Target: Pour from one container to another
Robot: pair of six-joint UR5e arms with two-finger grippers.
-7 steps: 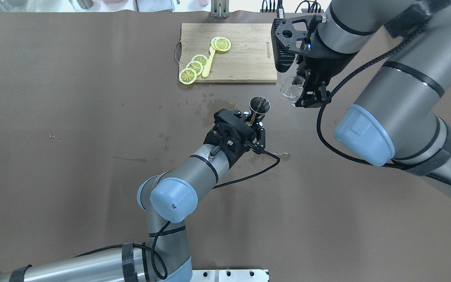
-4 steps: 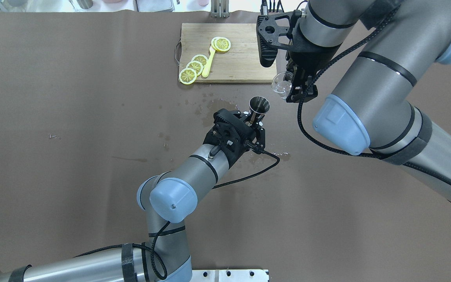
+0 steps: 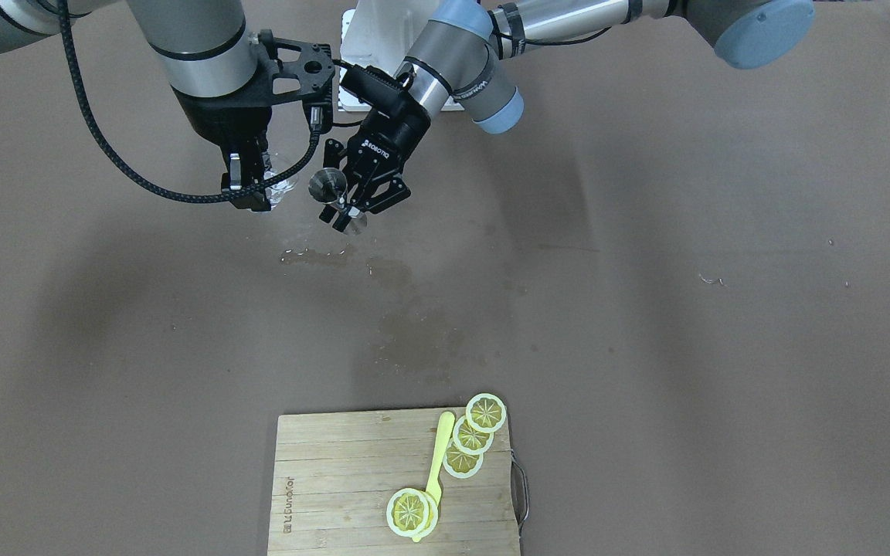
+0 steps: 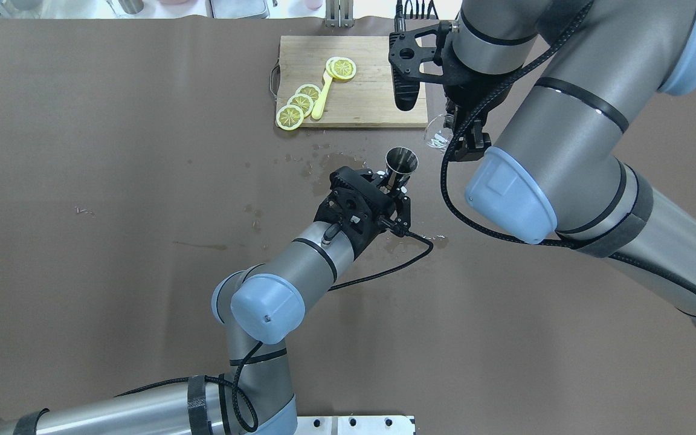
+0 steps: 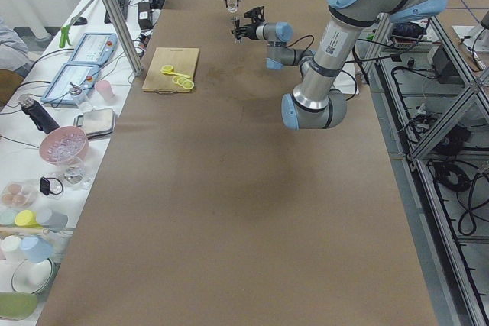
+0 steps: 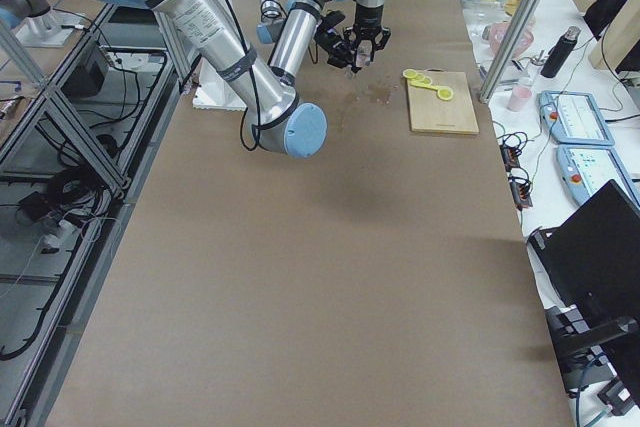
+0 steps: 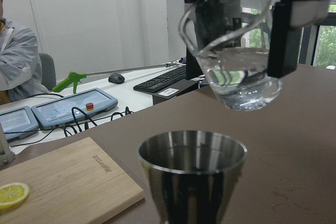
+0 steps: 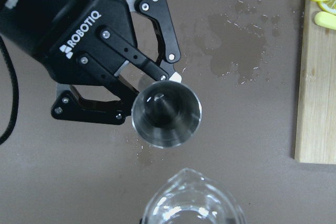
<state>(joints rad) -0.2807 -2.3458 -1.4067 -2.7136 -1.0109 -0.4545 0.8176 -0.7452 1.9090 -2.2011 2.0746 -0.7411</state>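
The left gripper (image 4: pixel 394 186) sits just right of centre in the overhead view, its jaws clamped on the stem of a steel cup (image 4: pixel 401 161) that stands upright, mouth open to the ceiling. Up and to the right of it, the right gripper (image 4: pixel 466 142) hangs with its jaws grasping a glass beaker (image 4: pixel 435 136), held clear of the brown table (image 4: pixel 112 181). From the left wrist, the beaker fills the upper middle of the frame, pinched between two black fingers (image 7: pixel 278 30), with water (image 7: pixel 239 74) pooled in its bottom. It is above and beyond the cup's rim, near but not touching. The right wrist looks straight down into the cup at frame centre. Wet patches (image 4: pixel 330 163) mark the table left of the cup. A cutting board (image 4: pixel 372 90) with lemon slices (image 4: pixel 343 68) lies at top centre.
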